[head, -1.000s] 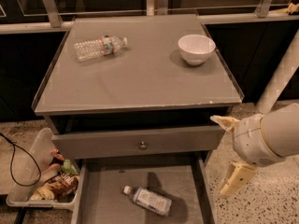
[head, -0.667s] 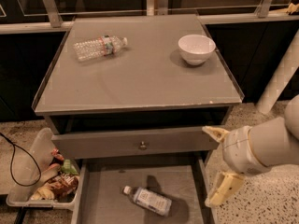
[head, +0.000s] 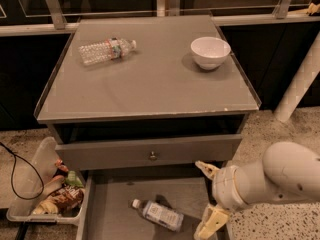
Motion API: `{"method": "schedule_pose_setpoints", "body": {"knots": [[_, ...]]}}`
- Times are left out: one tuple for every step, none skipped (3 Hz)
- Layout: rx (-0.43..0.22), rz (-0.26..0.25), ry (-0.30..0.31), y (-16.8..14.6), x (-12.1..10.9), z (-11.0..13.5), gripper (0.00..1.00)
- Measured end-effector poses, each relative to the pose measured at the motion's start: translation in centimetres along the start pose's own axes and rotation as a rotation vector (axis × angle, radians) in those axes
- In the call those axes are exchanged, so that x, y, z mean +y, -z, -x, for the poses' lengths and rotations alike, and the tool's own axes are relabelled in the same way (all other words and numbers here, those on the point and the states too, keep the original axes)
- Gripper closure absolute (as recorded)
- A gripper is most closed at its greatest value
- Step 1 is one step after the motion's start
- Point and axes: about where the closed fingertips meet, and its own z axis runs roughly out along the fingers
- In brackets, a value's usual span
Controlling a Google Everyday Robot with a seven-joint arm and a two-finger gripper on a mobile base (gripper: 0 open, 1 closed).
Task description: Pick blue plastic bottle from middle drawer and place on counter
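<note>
The blue plastic bottle (head: 158,214) lies on its side on the floor of the open middle drawer (head: 112,209), white cap pointing left. My gripper (head: 206,197) hangs over the drawer's right part, just right of the bottle and apart from it. Its two cream fingers (head: 209,223) are spread wide and hold nothing. The grey counter (head: 150,79) is above, behind the drawer.
A clear ribbed water bottle (head: 106,50) lies at the counter's back left. A white bowl (head: 210,52) stands at the back right. The closed upper drawer front with a round knob (head: 152,156) overhangs the open drawer. A bin of snacks (head: 47,194) sits on the floor at left.
My arm and gripper have moved left and down, from beside the cabinet to over the right part of the open drawer. The bottle has not moved.
</note>
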Motion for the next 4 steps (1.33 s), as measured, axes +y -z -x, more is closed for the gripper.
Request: {"method": "schedule_pose_setpoints", "body": {"knots": [[-0.018,0.003,-0.003,-4.7,0.5,-1.6,0.0],[-0.022,-0.045,-0.012,-8.6,-0.2,-3.7,0.0],[-0.021,-0.045,-0.012,-8.6,-0.2,-3.7,0.0],[-0.007,-0.035,-0.017,-9.0,-0.1,-3.7,0.0]]}}
